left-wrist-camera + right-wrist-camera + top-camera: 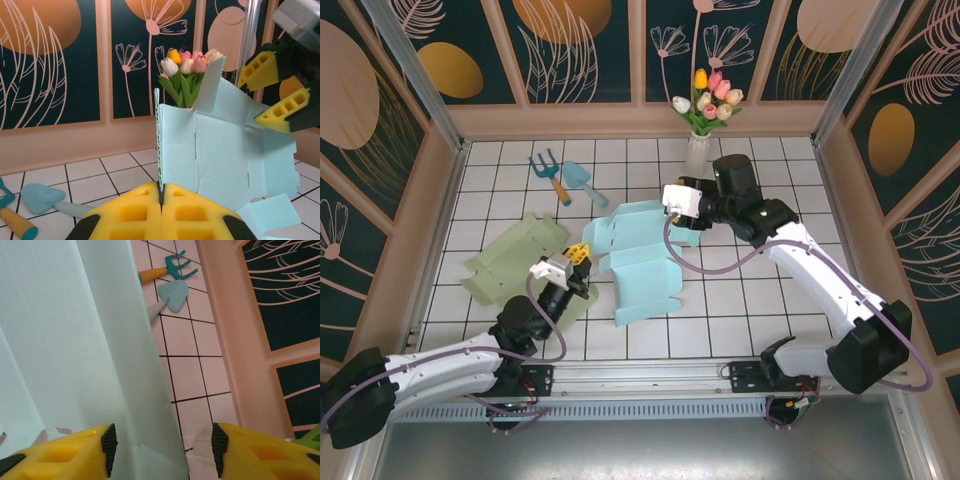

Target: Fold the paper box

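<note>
**Item.** The paper box point(640, 262) is a pale blue card blank in the middle of the worktop point(750, 310). It is part erected: one panel stands upright and the card running to the right jaws is lifted too.

**Left jaws.** Closed on the side edge of the upright panel. The yellow pads point(132, 215) meet with the card pinched between them.

**Right jaws.** Open. Their pads point(75, 450) stand either side of a free panel edge, and the card between them is not clamped.

**Risks, as judged:**
- The left hold is a thin pinch on an edge. A firm push from the right side could pull the card out of it, or buckle the panel away from its score line.
- If the right jaws close off the score, the fold will set crooked.
- The vase of tulips point(700, 148) stands just behind the right arm, and a wide wrist swing could topple it.
- A green blank point(515, 255) lies just beside the box under the left arm and could be dragged along.
- The fork point(548, 170) and trowel point(582, 182) lie well apart, so the risk from them is low.
</note>
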